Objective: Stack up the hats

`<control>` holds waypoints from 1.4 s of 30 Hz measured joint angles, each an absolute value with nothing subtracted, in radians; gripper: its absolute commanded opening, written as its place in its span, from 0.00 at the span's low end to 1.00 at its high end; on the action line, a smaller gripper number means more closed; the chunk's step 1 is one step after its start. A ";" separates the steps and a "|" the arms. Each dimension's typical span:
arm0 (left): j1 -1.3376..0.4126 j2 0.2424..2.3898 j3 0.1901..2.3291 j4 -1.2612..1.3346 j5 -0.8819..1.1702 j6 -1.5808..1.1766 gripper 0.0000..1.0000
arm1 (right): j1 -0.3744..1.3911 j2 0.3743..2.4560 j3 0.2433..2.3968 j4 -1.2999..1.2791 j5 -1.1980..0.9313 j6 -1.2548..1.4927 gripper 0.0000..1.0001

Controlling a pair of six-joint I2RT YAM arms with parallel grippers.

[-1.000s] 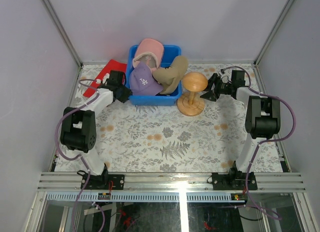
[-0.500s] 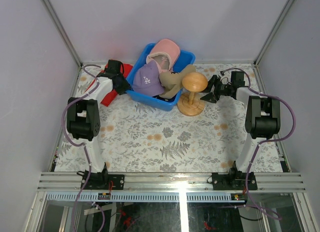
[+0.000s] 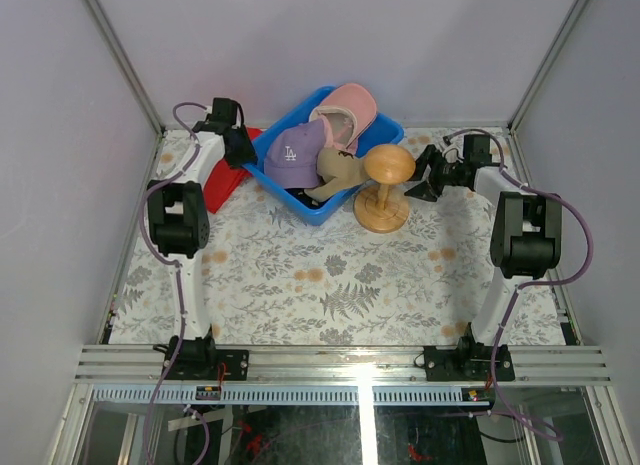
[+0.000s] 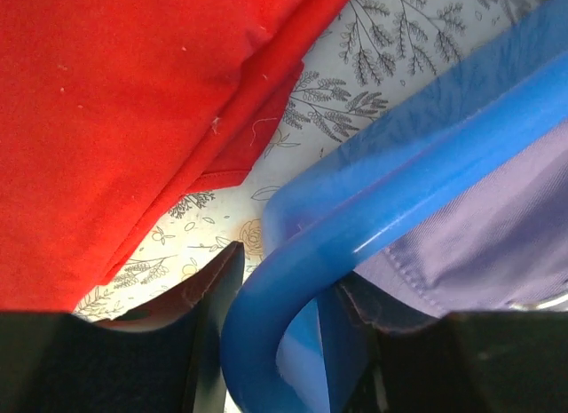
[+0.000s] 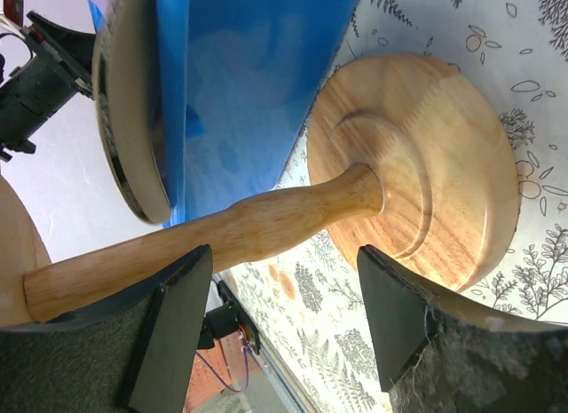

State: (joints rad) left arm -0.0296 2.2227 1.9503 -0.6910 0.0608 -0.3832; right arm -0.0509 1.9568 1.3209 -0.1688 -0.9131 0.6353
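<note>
**Item 1, right gripper**: jaws apart, beside the wooden stand. I see no squeeze on it.

**Item 2, left gripper**: clamped on the corner rim of the blue bin. The bin sits skewed, just beside the red cloth.

**Item 3, hats:** all in the bin, jumbled, none on the stand. The purple cap and tan cap are nearer me, and the pink cap is at the back.

**Step, as I judge it:** placing the bin within reach. Next I must release the rim and pinch one cap by its brim.

**Item 4, surroundings:** floral table covering, with plain pale walls beyond.
</note>
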 measured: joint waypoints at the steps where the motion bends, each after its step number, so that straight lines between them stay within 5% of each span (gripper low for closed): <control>1: -0.028 2.218 1.942 -0.682 0.060 -0.396 0.48 | -0.051 1.957 1.327 -0.171 -0.907 0.634 0.73; 5: -0.020 2.103 1.783 -0.565 0.052 -0.451 0.65 | -0.051 1.962 1.329 -0.154 -0.898 0.648 0.71; 10: -0.019 1.800 1.527 -0.488 0.043 -0.527 0.66 | -0.045 2.006 1.329 -0.087 -0.898 0.689 0.70; 12: -0.019 1.683 1.434 -0.441 0.044 -0.567 0.55 | -0.038 2.034 1.330 -0.060 -0.898 0.707 0.66; 14: -0.019 1.591 1.335 -0.400 0.050 -0.615 0.20 | -0.027 2.059 1.329 -0.041 -0.898 0.720 0.62; 16: -0.020 1.530 1.234 -0.376 0.064 -0.677 0.01 | -0.012 2.078 1.328 -0.013 -0.898 0.740 0.59; 24: -0.047 1.479 0.872 -0.303 0.100 -0.896 0.00 | 0.032 2.104 1.314 0.137 -0.889 0.815 0.59; 31: -0.090 1.680 0.943 -0.163 0.135 -1.003 0.00 | 0.050 2.137 1.297 0.193 -0.876 0.843 0.59; 42: -0.074 2.069 1.407 -0.136 0.162 -1.018 0.00 | 0.080 2.009 1.090 0.243 -0.873 0.854 0.59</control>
State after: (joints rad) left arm -0.0738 2.0686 1.4075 -0.1356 0.1623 -1.0176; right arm 0.0803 2.0094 1.0897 0.2428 -0.8726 0.8539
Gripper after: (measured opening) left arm 0.001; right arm 0.589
